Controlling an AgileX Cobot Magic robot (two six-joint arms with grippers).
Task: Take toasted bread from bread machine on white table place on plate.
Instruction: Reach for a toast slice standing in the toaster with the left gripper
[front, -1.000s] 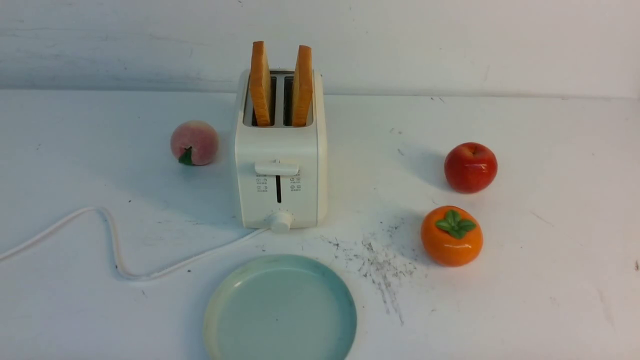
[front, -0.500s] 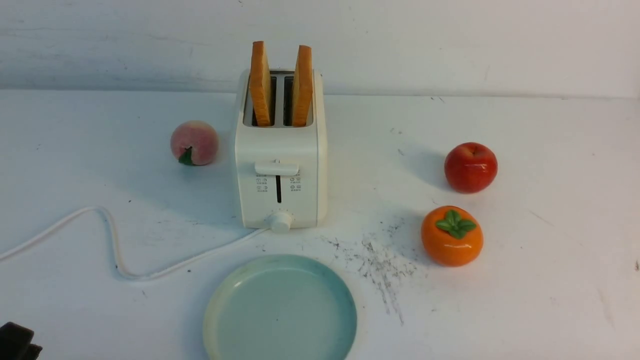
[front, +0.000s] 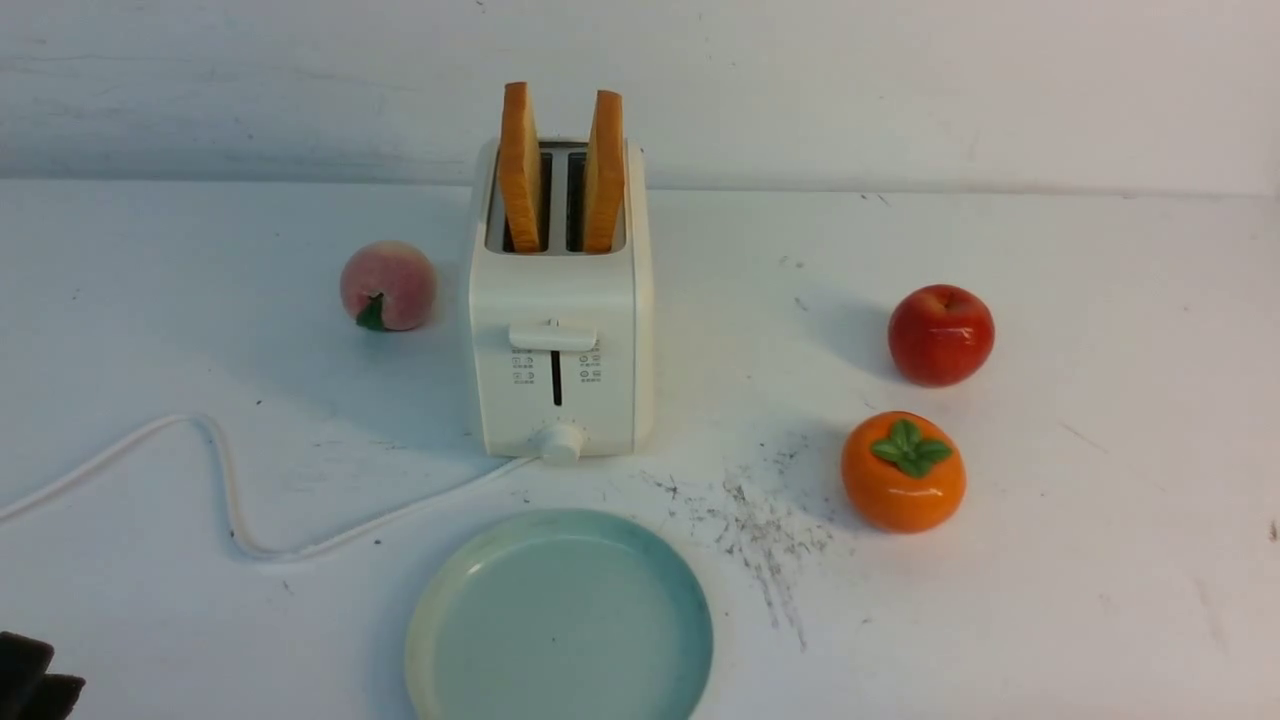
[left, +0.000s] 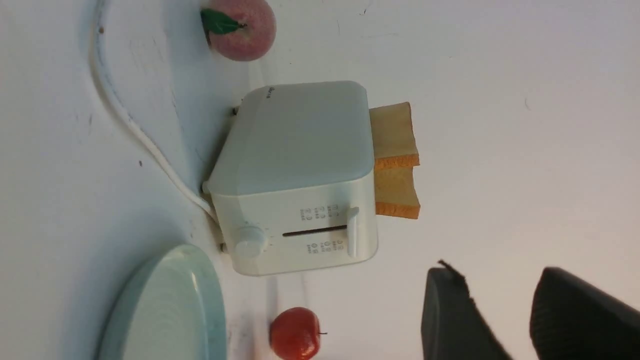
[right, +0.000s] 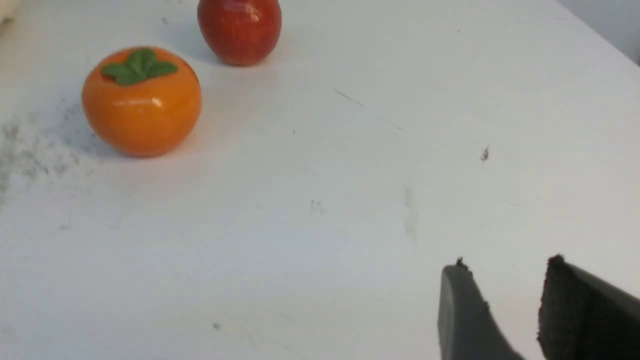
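Plainly, little can be read: the bread machine has small icons and tiny print on either side of its lever, plus a faint mark low on one side in the left wrist view, and all of it is too small to make out. Both slices of toasted bread stand upright in its two slots, their tops well clear. The plate lies just in front of the machine, apart from it. A white cord snakes off left.

The white desk is scuffed — dark specks, and a smudged patch between the plate and a persimmon. An apple sits behind the persimmon, a peach sits left of the machine, and a white wall rises behind.

The left gripper is at the near left corner and the right gripper is over bare desk — both sets of jaws are parted, with only white wall showing between the left jaws and desk between the right.
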